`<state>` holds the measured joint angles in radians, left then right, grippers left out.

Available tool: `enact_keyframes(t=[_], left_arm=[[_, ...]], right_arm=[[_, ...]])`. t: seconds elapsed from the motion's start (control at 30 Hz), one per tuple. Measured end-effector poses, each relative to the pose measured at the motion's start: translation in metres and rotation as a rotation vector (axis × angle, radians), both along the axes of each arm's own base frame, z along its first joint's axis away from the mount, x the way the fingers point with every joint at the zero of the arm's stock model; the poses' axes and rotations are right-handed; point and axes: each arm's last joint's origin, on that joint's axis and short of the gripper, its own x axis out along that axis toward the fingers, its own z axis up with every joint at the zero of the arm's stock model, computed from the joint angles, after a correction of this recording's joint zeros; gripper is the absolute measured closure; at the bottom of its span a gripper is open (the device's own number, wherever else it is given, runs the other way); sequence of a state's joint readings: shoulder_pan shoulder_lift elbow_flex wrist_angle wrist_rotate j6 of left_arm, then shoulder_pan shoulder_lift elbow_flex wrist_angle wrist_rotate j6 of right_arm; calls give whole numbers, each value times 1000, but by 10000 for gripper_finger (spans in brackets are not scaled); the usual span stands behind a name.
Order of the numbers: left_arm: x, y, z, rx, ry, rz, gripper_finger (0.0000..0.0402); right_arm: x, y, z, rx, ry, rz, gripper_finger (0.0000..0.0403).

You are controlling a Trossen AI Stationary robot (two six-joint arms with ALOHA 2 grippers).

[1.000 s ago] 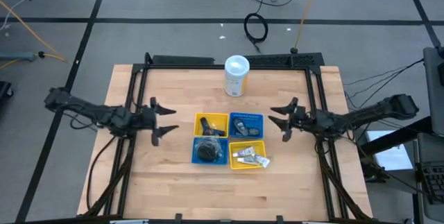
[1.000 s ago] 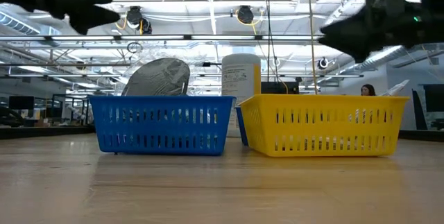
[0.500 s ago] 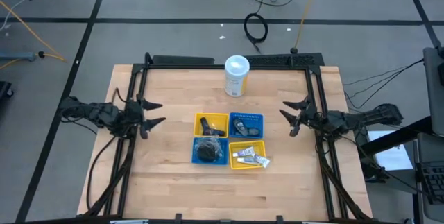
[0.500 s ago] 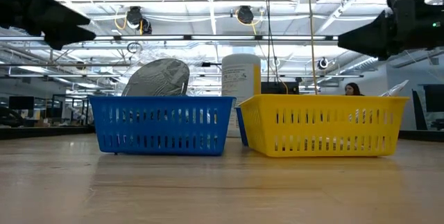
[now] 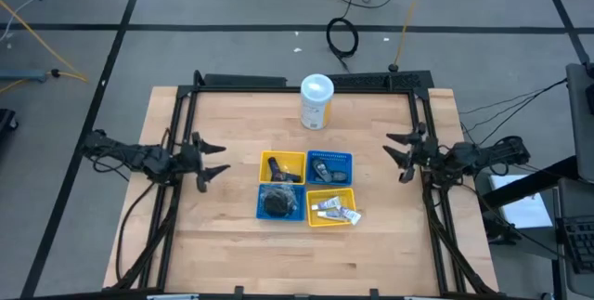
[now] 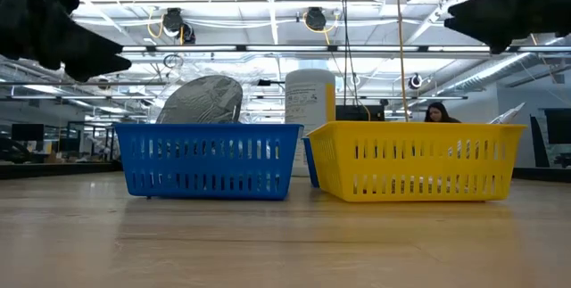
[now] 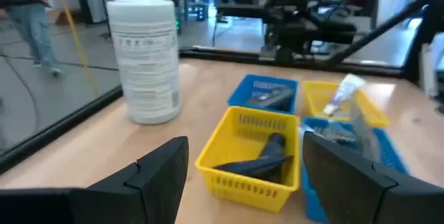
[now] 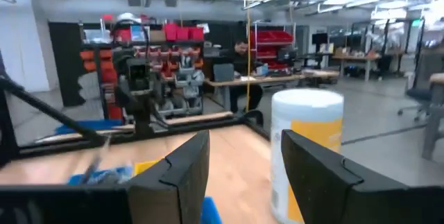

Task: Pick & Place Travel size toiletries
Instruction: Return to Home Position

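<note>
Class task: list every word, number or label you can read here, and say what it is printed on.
No text is readable.
Label on the white canister: printed lines, too blurred to read.
Any print on the white tubes: too small to read.

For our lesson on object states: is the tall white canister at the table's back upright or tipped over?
Upright: the white canister shows its round lid from above and stands vertical in the left wrist view.

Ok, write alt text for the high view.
Four trays, two blue, two yellow, form a square block on the table, holding toiletries. The left gripper and right gripper hang open and empty at its side edges; a white canister stands beyond them.
</note>
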<state>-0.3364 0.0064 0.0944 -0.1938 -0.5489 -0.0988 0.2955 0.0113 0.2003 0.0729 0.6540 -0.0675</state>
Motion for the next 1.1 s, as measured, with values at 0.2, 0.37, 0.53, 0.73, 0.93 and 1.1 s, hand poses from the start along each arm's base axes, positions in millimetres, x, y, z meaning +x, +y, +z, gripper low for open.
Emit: enact_keyframes(t=[0.2,0.37,0.53,0.73,0.93,1.1], left_arm=[[0,1,0,17,7,35,123],[0,1,2,9,-14,28,123],[0,1,2,6,-17,28,123],[0,1,2,10,-17,28,123],[0,1,3,8,-18,29,123],[0,1,2,9,-17,28,123]], right_arm=[[7,2,-23,-23,34,-1,232],[8,3,-27,-13,-25,0,232],[9,3,-28,-29,-9,-1,232],[9,3,-28,44,-34,11,232],[9,3,-28,77,-47,16,232],[9,3,-28,75,-46,16,232]])
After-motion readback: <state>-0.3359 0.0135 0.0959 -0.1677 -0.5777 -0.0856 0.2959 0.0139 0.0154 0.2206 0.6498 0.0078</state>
